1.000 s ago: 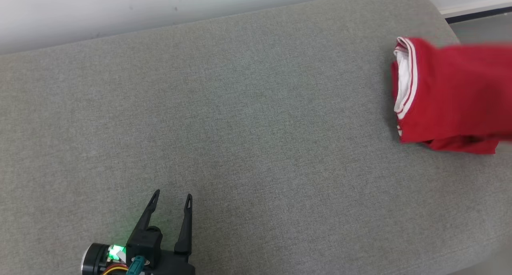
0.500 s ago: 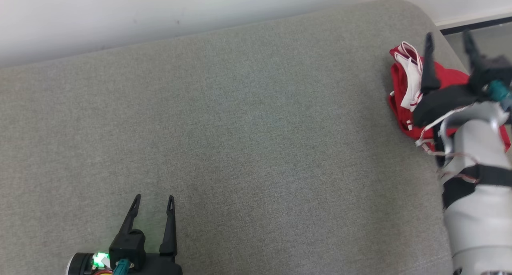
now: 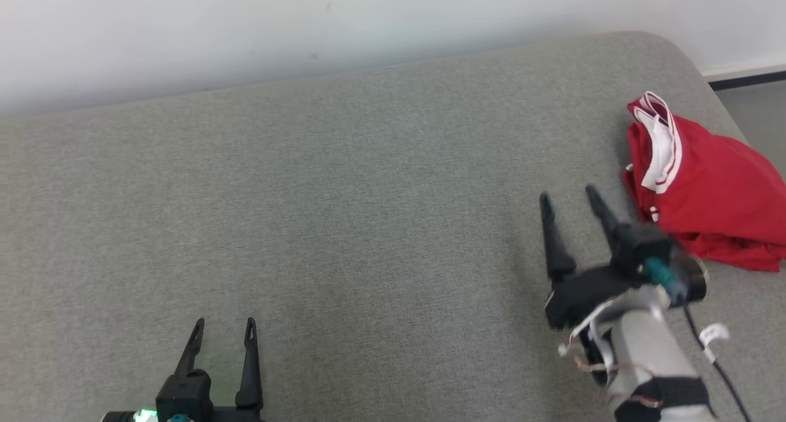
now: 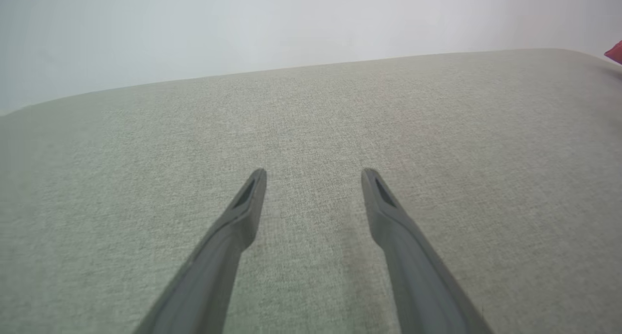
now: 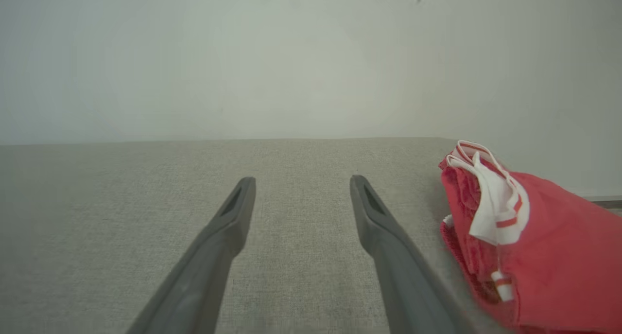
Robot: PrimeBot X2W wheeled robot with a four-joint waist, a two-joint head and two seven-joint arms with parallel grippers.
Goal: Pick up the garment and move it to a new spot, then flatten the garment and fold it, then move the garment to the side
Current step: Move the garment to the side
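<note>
PLACEMENT: we find the red garment loosely folded at the far right of the grey cushion, which we judge its set-aside spot | END EFFECTORS: right gripper spread and empty, just left of it; left gripper spread, empty, near left | MARKINGS: we read no writing

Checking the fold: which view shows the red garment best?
Head view: nearly the whole garment, bunched at the right end of the grey surface. Right wrist view crops it; left wrist view catches a red sliver.
</note>
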